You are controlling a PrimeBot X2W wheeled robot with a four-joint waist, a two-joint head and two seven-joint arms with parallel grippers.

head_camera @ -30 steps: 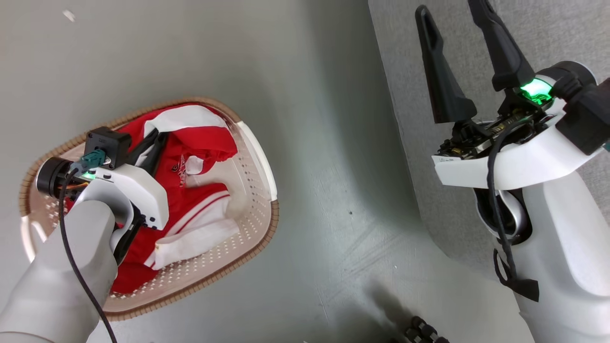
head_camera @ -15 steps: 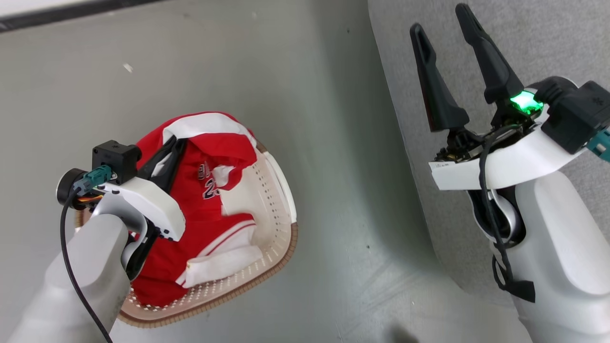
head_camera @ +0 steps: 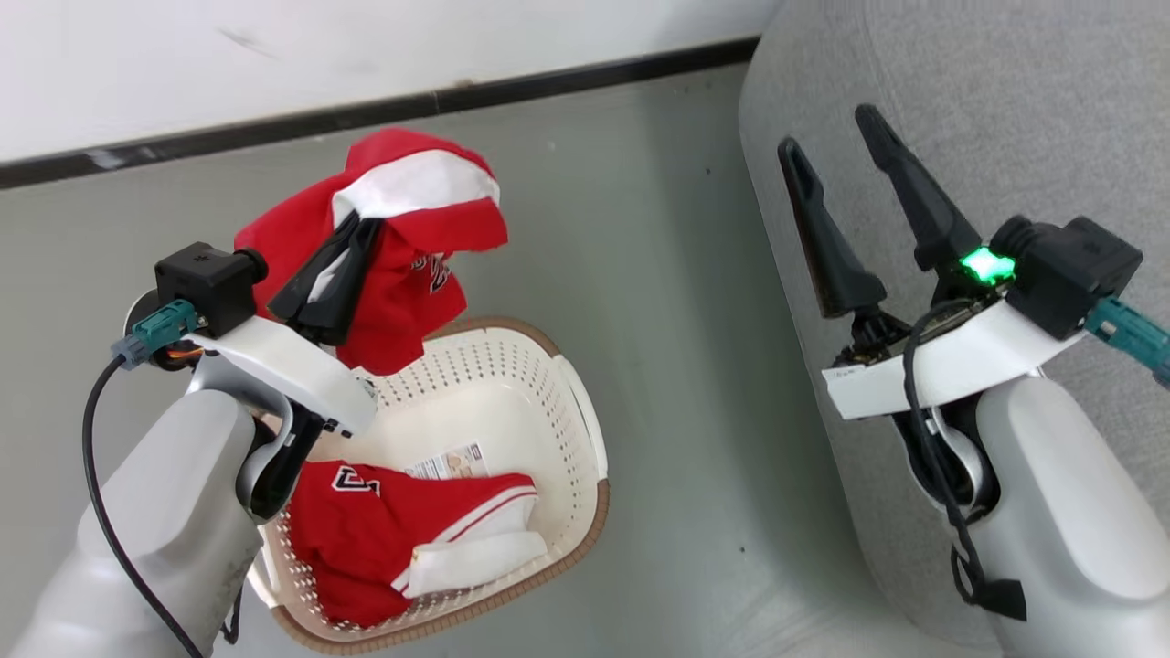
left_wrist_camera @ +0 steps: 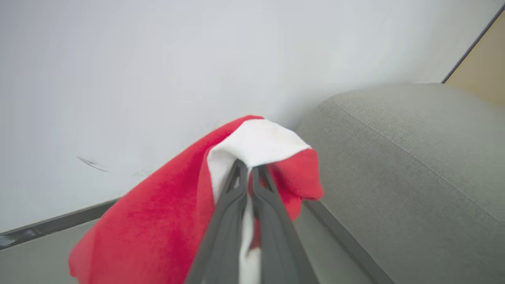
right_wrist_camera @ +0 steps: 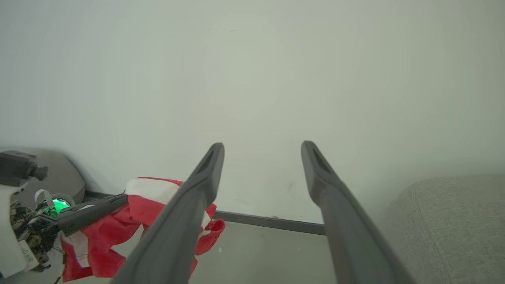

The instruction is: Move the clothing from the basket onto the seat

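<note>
**Left tool** (head_camera: 358,227): two long black tapered fingers (head_camera: 294,291); white moulded wrist shell (head_camera: 292,370); black cube housing (head_camera: 203,279); teal connector (head_camera: 151,331); thin black cable (head_camera: 101,475); pale grey forearm (head_camera: 155,530).

**Right tool** (head_camera: 825,129): matching black fingers; white wrist collar (head_camera: 951,366) with small label (head_camera: 845,373); green indicator light (head_camera: 983,265); black block housing (head_camera: 1065,270); teal plug (head_camera: 1129,331); looped black cable (head_camera: 951,512); grey-white forearm (head_camera: 1069,512).

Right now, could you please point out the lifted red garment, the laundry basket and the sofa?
lifted red garment (head_camera: 393,306), head view: its red body below the white band.
laundry basket (head_camera: 494,366), head view: bare perforated inner wall.
sofa (head_camera: 1024,100), head view: grey fabric of its rounded arm.
</note>
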